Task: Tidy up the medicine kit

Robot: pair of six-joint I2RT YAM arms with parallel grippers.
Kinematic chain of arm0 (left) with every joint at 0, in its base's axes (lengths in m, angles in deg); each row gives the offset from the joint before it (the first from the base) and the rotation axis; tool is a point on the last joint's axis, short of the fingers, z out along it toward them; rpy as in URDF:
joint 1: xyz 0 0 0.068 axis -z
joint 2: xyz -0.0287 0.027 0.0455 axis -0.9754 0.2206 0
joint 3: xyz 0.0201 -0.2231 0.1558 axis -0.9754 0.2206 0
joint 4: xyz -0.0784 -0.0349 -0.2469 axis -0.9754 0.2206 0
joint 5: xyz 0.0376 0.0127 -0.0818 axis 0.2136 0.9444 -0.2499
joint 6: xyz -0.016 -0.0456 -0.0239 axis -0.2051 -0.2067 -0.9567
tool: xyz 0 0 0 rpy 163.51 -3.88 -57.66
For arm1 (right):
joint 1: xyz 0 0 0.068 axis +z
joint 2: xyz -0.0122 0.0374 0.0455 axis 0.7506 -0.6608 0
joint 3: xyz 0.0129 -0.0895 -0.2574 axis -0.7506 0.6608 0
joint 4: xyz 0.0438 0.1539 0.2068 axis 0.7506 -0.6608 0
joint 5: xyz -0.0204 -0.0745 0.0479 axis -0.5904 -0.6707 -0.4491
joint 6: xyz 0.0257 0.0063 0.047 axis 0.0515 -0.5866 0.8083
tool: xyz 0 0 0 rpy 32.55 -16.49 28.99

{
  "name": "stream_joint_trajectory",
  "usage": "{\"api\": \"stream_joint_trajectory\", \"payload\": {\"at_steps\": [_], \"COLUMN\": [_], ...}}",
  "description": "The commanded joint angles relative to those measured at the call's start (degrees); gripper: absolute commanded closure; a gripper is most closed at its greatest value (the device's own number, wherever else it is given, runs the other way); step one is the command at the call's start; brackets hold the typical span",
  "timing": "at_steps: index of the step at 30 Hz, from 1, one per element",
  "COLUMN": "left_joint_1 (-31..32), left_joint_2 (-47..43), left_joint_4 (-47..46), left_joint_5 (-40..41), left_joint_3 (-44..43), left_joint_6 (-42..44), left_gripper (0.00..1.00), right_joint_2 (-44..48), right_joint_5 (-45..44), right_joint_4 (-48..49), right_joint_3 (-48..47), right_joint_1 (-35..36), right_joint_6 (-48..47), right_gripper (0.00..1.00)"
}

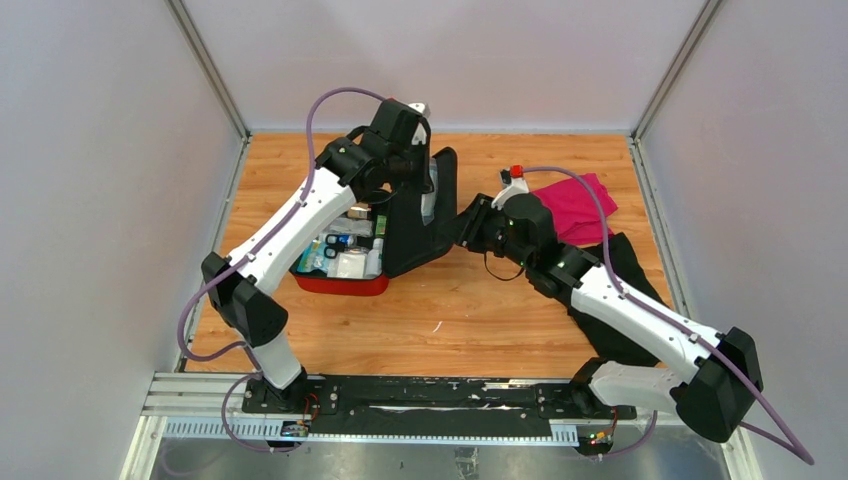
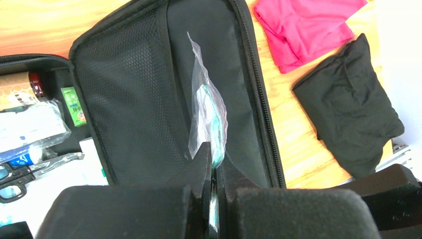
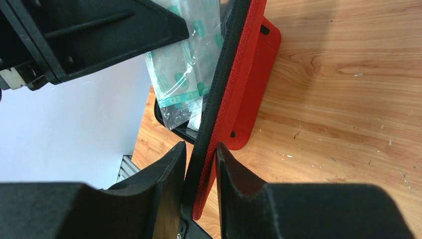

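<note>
On wood table (image 1: 480,320), white walls (image 1: 100,150) around: kit (image 1: 340,285), centre-left, open, lid (image 1: 415,235) upright; left gripper (image 2: 213,164) pinched on clear packet (image 2: 206,114); right gripper (image 3: 200,159) clamped on lid edge; magenta cloth (image 1: 580,205), black cloth (image 1: 625,265) at right.

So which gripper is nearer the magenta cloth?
Right. The right gripper pinches the medicine kit by its lid, on the magenta cloth side; the left gripper holds a clear packet in front of the lid's inner side.

Matt red fabric medicine kit (image 3: 246,89), glossy plastic packet (image 2: 206,107), smooth wooden table (image 1: 480,310).
</note>
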State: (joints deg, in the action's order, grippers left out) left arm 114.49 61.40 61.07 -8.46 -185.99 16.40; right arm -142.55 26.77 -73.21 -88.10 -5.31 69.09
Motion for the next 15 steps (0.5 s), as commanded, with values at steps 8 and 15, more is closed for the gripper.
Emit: {"api": "stream_joint_trajectory", "payload": {"at_steps": [8,15], "left_joint_1": [1.1,1.1], "left_joint_2": [2.5,3.8], "left_joint_4": [1.3,1.2], "left_joint_5": [-1.8,-2.9], "left_joint_3": [-2.0,-2.6], "left_joint_6": [-0.1,0.0], "left_gripper": [0.96,0.72], "right_joint_2": [-1.1,-0.8], "right_joint_5": [2.1,2.0], "right_joint_4": [0.3,0.3], "right_joint_3": [-0.9,-0.3], "right_joint_1": [0.3,0.3], "right_joint_6": [-0.3,-0.4], "right_gripper": [0.67,0.67]}}
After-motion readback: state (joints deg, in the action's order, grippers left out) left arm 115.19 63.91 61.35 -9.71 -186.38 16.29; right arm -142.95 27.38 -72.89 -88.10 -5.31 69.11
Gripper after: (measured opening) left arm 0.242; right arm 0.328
